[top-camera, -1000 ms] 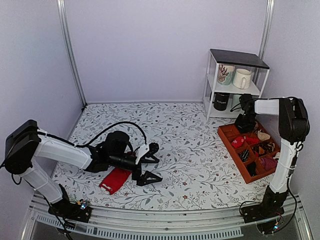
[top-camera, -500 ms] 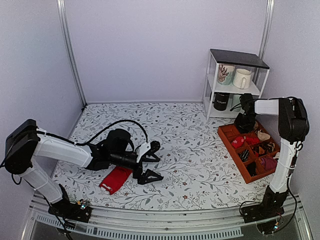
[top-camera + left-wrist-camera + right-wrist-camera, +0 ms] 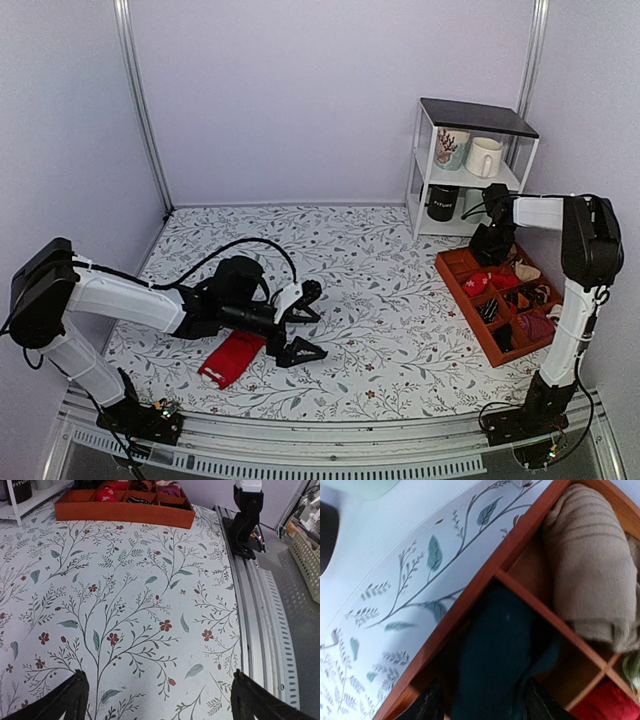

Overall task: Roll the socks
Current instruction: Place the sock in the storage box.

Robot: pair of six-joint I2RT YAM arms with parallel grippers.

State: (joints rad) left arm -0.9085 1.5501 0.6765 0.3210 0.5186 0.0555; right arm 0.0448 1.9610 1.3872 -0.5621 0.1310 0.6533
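The red sock (image 3: 230,358) is lying flat on the counter (image 3: 380,270), well to the left of the orange tray (image 3: 120,512) and nearer the front rail than it. The left fingers (image 3: 301,351) are hanging spread wide just tray-side of that sock and gripping nothing. Only patterned cloth is showing between them, and the sock is sitting back by the wrist. Open counter is stretching from them to the tray's long wall.

At the tray's far corner, the right fingers (image 3: 429,705) are sitting to either side of the dark teal sock (image 3: 495,660), which is lying in a compartment. Their lower parts are being cut off, so I cannot tell whether they are pinching it. A beige sock (image 3: 590,565) is filling the neighbouring compartment.
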